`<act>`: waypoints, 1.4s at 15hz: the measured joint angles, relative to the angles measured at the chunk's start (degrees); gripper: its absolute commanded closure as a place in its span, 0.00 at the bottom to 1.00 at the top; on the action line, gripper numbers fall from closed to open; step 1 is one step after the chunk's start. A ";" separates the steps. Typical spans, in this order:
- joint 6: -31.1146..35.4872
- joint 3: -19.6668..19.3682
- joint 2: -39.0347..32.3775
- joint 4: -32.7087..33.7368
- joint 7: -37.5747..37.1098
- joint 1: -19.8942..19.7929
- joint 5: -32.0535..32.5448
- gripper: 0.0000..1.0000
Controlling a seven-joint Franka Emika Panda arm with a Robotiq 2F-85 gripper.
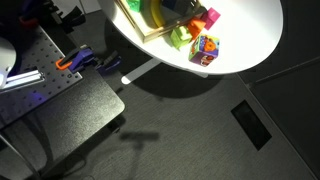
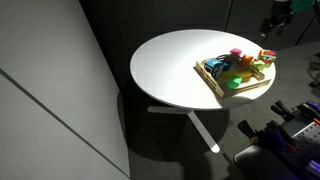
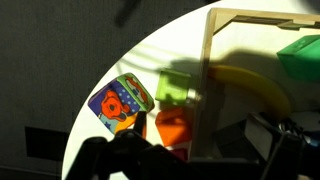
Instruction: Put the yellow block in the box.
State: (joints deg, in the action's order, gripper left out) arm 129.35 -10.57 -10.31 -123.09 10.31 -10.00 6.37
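Note:
The yellow block [image 3: 175,85] is a small lime-yellow piece lying on the white table just outside the box, against its rim; it also shows in an exterior view [image 1: 180,38]. The box [image 3: 210,45] is a shallow light-wood tray with a low rim, seen in both exterior views [image 1: 132,22] [image 2: 210,82]. My gripper [image 3: 190,155] hangs above the block and the box rim. Its dark fingers stand wide apart at the bottom of the wrist view, open and empty. It also shows high above the table in an exterior view [image 2: 279,17].
A multicoloured cube [image 3: 120,102] [image 1: 205,47] and an orange block [image 3: 175,128] lie next to the yellow block. A pink block [image 1: 212,18] sits nearby. The box holds green [image 3: 300,55] and yellow [image 3: 250,85] toys. The round table's edge [image 1: 250,55] is close.

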 measured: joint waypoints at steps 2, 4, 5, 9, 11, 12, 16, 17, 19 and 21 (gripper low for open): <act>0.00 0.08 -0.01 0.00 0.00 0.01 0.00 0.00; 0.00 0.09 -0.02 0.00 0.00 0.01 0.00 0.00; 0.00 0.09 -0.02 0.00 0.00 0.01 0.00 0.00; 0.00 0.10 -0.38 0.00 0.00 0.01 0.00 0.00; 0.00 0.03 -1.18 0.00 -0.04 0.01 0.00 0.00; 0.00 -0.07 -1.73 0.00 -0.06 0.00 0.00 0.00; 1.34 -0.57 -4.03 0.00 -0.42 -0.45 -0.05 0.00; 2.32 -0.66 -4.61 -0.01 -0.71 -0.71 -0.12 0.00; 4.37 -0.78 -5.79 -0.03 -1.24 -1.32 -0.57 0.00; 5.69 -0.79 -6.90 -0.02 -1.26 -1.87 -1.99 0.00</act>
State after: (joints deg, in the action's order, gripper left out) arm 135.04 -11.36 -17.22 -123.12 9.05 -11.87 4.38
